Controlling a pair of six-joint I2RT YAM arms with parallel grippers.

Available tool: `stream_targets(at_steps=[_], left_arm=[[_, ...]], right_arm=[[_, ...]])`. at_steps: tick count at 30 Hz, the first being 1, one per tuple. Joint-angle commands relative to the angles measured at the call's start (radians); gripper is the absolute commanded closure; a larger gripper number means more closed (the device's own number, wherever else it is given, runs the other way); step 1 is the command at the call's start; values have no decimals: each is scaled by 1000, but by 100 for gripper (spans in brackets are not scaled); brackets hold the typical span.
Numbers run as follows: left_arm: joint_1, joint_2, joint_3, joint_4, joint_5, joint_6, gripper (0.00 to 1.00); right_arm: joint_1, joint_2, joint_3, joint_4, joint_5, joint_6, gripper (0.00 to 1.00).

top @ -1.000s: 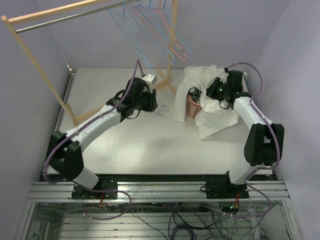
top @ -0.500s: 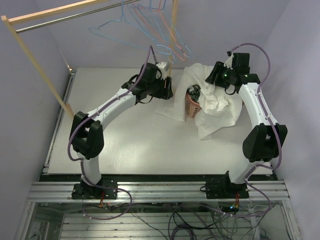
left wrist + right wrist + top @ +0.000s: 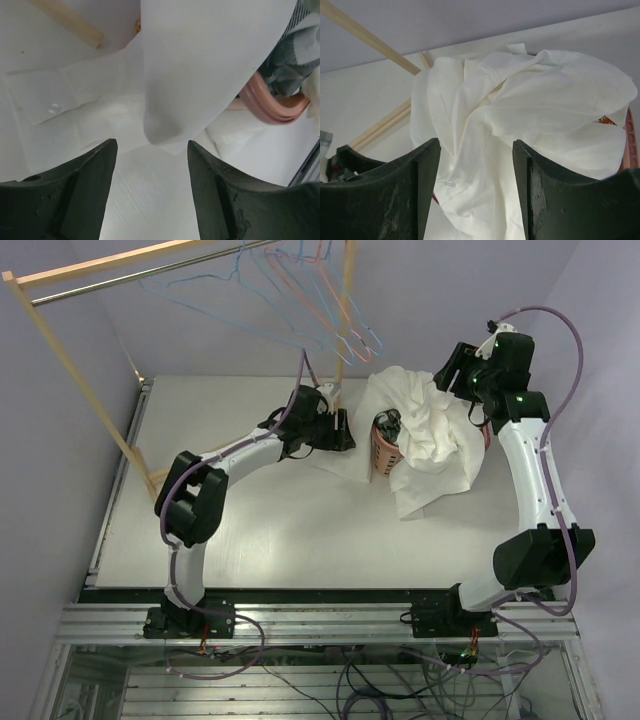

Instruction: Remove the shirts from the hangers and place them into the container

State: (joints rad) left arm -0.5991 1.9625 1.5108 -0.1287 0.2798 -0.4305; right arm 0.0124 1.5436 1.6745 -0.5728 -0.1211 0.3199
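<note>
L hand (image 3: 150, 150): jaws apart, empty, low over white shirt (image 3: 430, 440) sleeve. R hand (image 3: 476, 145): same, raised. Shirt heaped on pink container (image 3: 381, 460); checked flannel (image 3: 299, 52) inside.

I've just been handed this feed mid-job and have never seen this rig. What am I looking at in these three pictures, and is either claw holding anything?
You are seeing two robot arms bolted at the near edge of a white table. The wide picture comes from a fixed camera above and behind them. The other two come from a camera on each wrist, so the dark shapes at the bottom are that arm's own fingers. A white shirt is heaped over a pink basket and spills onto the table. A checked shirt shows inside the basket. Bare wire hangers hang on the rail behind. The left claw sits at the shirt's edge, and the right claw is above the heap. Both are open and hold nothing.
</note>
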Motion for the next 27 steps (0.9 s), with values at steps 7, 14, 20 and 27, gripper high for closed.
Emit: stream_targets(at_steps=[7,14,20,27], left_arm=[[-1,178,-14,395,180,-314,33],[0,119,-5,364,184,-275,93],[-1,-33,31,198,115,-119,93],[-17,-17,200,264,169,-212,93]], right_arm=[[-10,-87,-16,-29,123,-34,40],[-18,-133,-51,-5,239,-17,39],[-26,-144,-94,49,283,36,39],[-30,-145,-116,90,300,78,39]])
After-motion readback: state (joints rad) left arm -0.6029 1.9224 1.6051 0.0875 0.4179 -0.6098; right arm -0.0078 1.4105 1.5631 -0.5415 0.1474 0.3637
